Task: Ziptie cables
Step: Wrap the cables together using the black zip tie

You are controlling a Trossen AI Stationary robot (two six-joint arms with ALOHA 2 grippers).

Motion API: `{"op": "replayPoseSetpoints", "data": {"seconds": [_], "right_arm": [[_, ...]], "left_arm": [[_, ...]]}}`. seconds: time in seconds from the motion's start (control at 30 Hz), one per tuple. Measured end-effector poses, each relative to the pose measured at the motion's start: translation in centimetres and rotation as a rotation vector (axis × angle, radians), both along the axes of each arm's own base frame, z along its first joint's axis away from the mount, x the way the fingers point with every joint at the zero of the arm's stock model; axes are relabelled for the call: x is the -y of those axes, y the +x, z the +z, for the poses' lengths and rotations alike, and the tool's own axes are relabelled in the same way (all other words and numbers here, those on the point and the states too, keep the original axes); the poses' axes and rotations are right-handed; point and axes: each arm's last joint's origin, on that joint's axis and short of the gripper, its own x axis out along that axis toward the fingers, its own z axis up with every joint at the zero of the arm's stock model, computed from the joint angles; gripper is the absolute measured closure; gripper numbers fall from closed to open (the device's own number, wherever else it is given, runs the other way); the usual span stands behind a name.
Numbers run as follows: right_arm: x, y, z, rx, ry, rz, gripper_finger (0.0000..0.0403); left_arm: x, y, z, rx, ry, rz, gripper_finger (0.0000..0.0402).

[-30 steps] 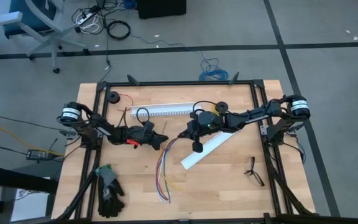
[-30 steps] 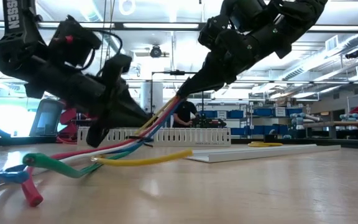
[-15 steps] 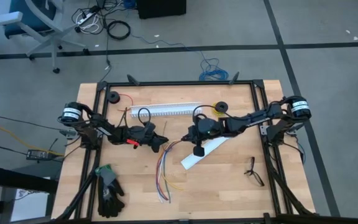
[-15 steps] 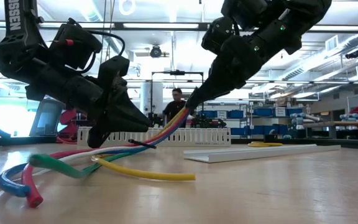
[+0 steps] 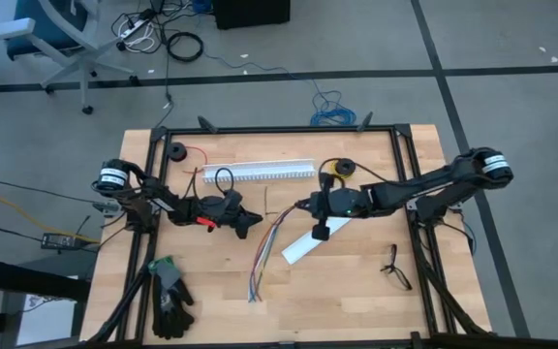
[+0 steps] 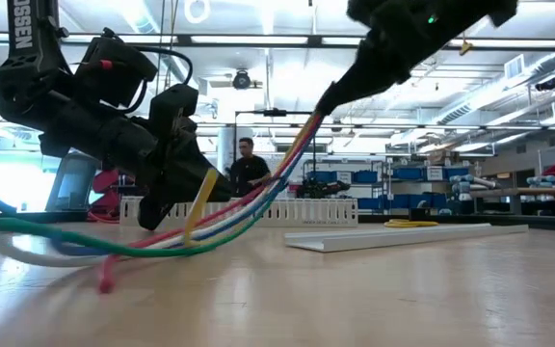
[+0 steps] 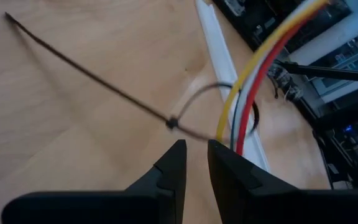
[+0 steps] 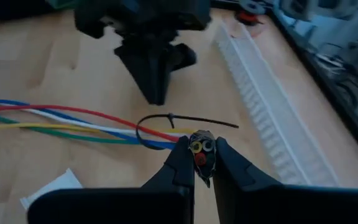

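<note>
Mid-table: right gripper [image 8: 197, 163] clenched on the cables' [image 8: 73, 121] ends, lifting them; only the right wrist view shows the cut ends pinched. Ziptie [image 7: 98, 84] loosely looped around the cables, tail free. Left gripper [image 7: 194, 163] just beside the loop, fingers nearly closed, grasping nothing. Low view: lettering on left arm, partly readable.

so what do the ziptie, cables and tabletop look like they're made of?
Ziptie: thin black strip looped around the wires, likely matte plastic; it holds a springy curve.
Cables: coloured jackets, smooth and slightly glossy, probably plastic insulation; cut ends between the right gripper's fingers show round cores.
Tabletop: light wood, visible grain, looks satin finished.
</note>
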Motion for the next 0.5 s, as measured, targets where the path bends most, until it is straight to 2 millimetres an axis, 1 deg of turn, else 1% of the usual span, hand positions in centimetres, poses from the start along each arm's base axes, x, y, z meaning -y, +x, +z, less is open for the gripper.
{"op": "replayPoseSetpoints", "data": {"seconds": [0.07,0.17,0.23,0.5], "right_arm": [[-0.1,-0.6,0.5,0.003,-0.012,-0.045,0.0382],[-0.2,-1.2,0.6,-0.028,-0.038,-0.079,0.0382],[-0.4,-1.3,0.6,-0.021,-0.056,-0.120,0.0382],[-0.7,-1.4,0.7,-0.003,-0.089,-0.156,0.0382]], "left_arm": [[0.0,0.0,0.1,0.006,0.003,-0.001,0.0328],[0.0,0.0,0.1,0.006,0.004,-0.001,0.0328],[0.0,0.0,0.1,0.007,0.007,-0.002,0.0328],[0.0,0.0,0.1,0.006,0.010,-0.002,0.0328]]}}
